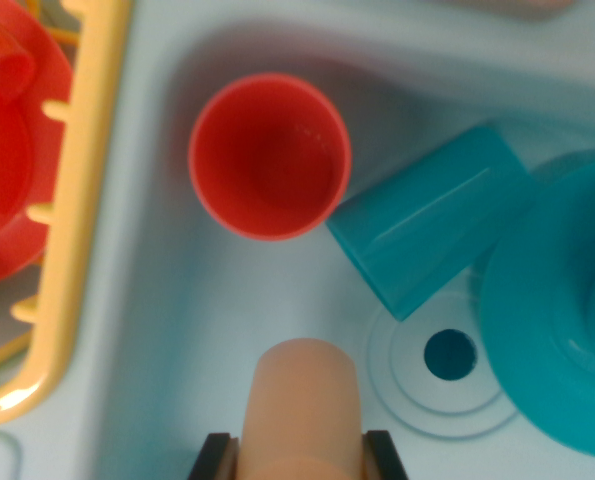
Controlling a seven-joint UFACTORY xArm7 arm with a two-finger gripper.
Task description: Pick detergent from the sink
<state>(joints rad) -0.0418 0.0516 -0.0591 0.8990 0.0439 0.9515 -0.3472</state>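
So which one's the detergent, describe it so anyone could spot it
Look in the pale blue sink, at the bottom edge of the wrist view. The detergent sits between the black fingers: a peach, rounded bottle, unlike the red cup and teal pieces.

A red cup [269,157] stands upright and open-mouthed near the back of the pale blue basin, with a teal cup [427,220] lying on its side just beside it toward the wrist view's right, their rims touching or nearly so. A teal plate [557,310] sits at the right edge, next to the round drain hole [449,355]. At the left, a yellow rack [72,200] holds a red dish [7,150].
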